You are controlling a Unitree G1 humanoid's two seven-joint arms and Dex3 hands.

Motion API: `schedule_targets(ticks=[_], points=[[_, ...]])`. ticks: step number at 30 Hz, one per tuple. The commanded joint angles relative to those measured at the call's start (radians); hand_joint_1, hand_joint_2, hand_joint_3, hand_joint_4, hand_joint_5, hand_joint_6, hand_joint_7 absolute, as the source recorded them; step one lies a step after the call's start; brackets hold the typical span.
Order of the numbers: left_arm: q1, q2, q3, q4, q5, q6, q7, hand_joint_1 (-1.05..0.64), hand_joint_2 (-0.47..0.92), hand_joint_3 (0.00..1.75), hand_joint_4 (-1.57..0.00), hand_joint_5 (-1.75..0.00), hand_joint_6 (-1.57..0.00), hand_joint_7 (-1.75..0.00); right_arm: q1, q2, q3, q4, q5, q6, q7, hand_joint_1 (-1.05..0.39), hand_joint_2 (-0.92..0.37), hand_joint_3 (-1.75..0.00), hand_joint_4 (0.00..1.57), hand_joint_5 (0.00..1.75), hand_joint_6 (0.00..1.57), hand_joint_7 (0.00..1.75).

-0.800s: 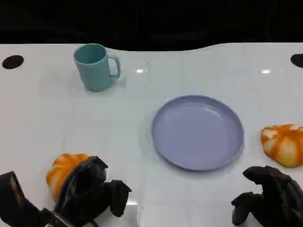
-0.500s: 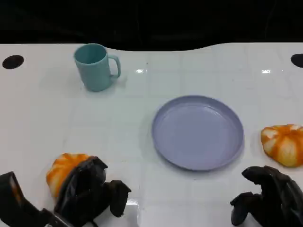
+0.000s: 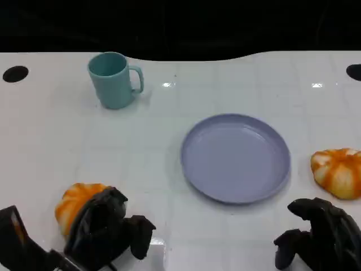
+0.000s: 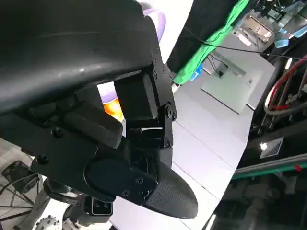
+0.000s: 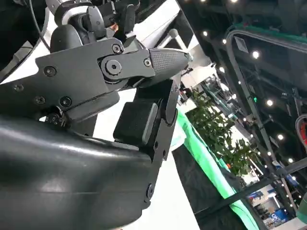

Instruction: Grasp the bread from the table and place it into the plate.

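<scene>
An orange bread roll (image 3: 75, 202) lies on the white table (image 3: 141, 147) at the near left. My left hand (image 3: 107, 228) sits just in front of it with its fingers curled in, hiding the roll's near right side. Whether it touches the roll I cannot tell. A sliver of orange (image 4: 113, 108) shows past the fingers (image 4: 136, 98) in the left wrist view. The lilac plate (image 3: 235, 158) lies empty at the middle right. My right hand (image 3: 321, 234) rests at the near right, fingers curled in on nothing. A second orange roll (image 3: 337, 172) lies beyond it, right of the plate.
A teal mug (image 3: 114, 79) stands upright at the far left. Two dark round holes (image 3: 15, 73) mark the table's far corners. Bare table lies between the left roll and the plate.
</scene>
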Motion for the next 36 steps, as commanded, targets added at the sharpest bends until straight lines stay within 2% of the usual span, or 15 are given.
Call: schedule_targets(ticks=[1, 7, 9, 11, 15, 16, 17, 18, 19, 20, 21, 24, 28, 33, 36], points=[[0.001, 0.027, 0.005, -0.026, 0.014, -0.028, -0.014, -1.05, 0.77, 0.01, -1.57, -0.77, -1.57, -0.38, -0.006, -0.014, -0.007, 0.009, 0.003, -0.011, 0.007, -0.6, -0.92, -0.27, 1.57, 0.6, 1.57, 0.21], [-0.003, 0.049, -0.008, -0.047, 0.087, -0.172, -0.01, -1.05, 0.82, 0.0, -1.55, -0.34, -1.51, -0.07, -0.017, -0.015, -0.011, 0.021, 0.011, -0.007, 0.02, -0.6, -0.92, -0.27, 1.57, 0.59, 1.57, 0.2], [-0.003, 0.055, -0.012, -0.052, 0.129, -0.254, -0.001, -1.05, 0.86, 0.02, -1.48, -0.27, -1.38, -0.01, -0.02, -0.015, -0.013, 0.025, 0.013, -0.005, 0.023, -0.59, -0.92, -0.27, 1.57, 0.57, 1.57, 0.18], [-0.008, 0.067, -0.021, -0.056, 0.181, -0.331, 0.021, -1.05, 0.88, 0.02, -1.46, -0.25, -1.33, 0.0, -0.02, -0.012, -0.015, 0.026, 0.011, -0.005, 0.02, -0.59, -0.92, -0.27, 1.57, 0.57, 1.57, 0.18], [-0.025, 0.102, -0.035, -0.041, 0.272, -0.49, 0.036, -1.05, 0.91, 0.06, -1.34, -0.23, -1.1, 0.0, -0.018, -0.011, -0.016, 0.02, 0.007, -0.006, 0.015, -0.6, -0.92, -0.26, 1.57, 0.59, 1.57, 0.2], [-0.026, 0.115, -0.041, -0.04, 0.308, -0.542, 0.049, -1.05, 0.92, 0.09, -1.28, -0.27, -1.04, 0.0, -0.017, -0.011, -0.015, 0.017, 0.006, -0.008, 0.014, -0.6, -0.92, -0.26, 1.57, 0.59, 1.57, 0.21], [-0.025, 0.129, -0.047, -0.043, 0.351, -0.592, 0.073, -1.05, 0.92, 0.12, -1.18, -0.4, -0.99, -0.01, -0.016, -0.01, -0.015, 0.017, 0.006, -0.008, 0.014, -0.6, -0.92, -0.26, 1.57, 0.59, 1.57, 0.21], [-0.019, 0.144, -0.054, -0.056, 0.401, -0.633, 0.107, -1.05, 0.92, 0.17, -0.98, -0.68, -0.9, -0.02, -0.016, -0.011, -0.016, 0.017, 0.006, -0.009, 0.016, -0.61, -0.92, -0.26, 1.57, 0.6, 1.57, 0.21], [-0.015, 0.155, -0.061, -0.062, 0.433, -0.661, 0.133, -1.05, 0.92, 0.2, -0.85, -0.86, -0.85, -0.02, -0.016, -0.011, -0.016, 0.017, 0.007, -0.009, 0.017, -0.61, -0.92, -0.26, 1.57, 0.6, 1.57, 0.21], [-0.008, 0.176, -0.07, -0.089, 0.474, -0.674, 0.162, -1.05, 0.92, 0.22, -0.78, -0.96, -0.82, -0.01, -0.015, -0.011, -0.017, 0.017, 0.009, -0.006, 0.018, -0.61, -0.92, -0.26, 1.57, 0.6, 1.57, 0.21], [-0.003, 0.19, -0.079, -0.108, 0.5, -0.681, 0.182, -1.05, 0.92, 0.2, -0.6, -1.14, -0.72, -0.01, -0.014, -0.011, -0.018, 0.016, 0.011, -0.004, 0.018, -0.59, -0.92, -0.26, 1.57, 0.59, 1.57, 0.21], [0.015, 0.238, -0.103, -0.179, 0.605, -0.693, 0.26, -1.05, 0.92, 0.12, -0.31, -1.42, -0.55, -0.01, -0.012, -0.012, -0.017, 0.01, 0.011, 0.0, 0.016, -0.58, -0.92, -0.28, 1.57, 0.59, 1.57, 0.21], [0.042, 0.308, -0.127, -0.264, 0.781, -0.716, 0.377, -1.05, 0.92, 0.14, -0.03, -1.57, -0.35, 0.0, -0.009, -0.011, -0.015, -0.001, 0.009, 0.005, 0.006, -0.58, -0.92, -0.28, 1.57, 0.59, 1.57, 0.22], [0.082, 0.384, -0.144, -0.385, 1.1, -0.714, 0.591, -1.05, 0.92, 0.21, 0.0, -1.47, -0.13, 0.0, -0.002, -0.007, -0.014, -0.012, 0.008, 0.005, -0.006, -0.58, -0.92, -0.28, 1.57, 0.6, 1.57, 0.22], [0.097, 0.41, -0.165, -0.434, 1.19, -0.681, 0.647, -1.05, 0.92, 0.25, 0.0, -1.4, -0.03, 0.0, 0.001, -0.006, -0.012, -0.017, 0.008, 0.006, -0.012, -0.58, -0.92, -0.29, 1.57, 0.61, 1.57, 0.23]])
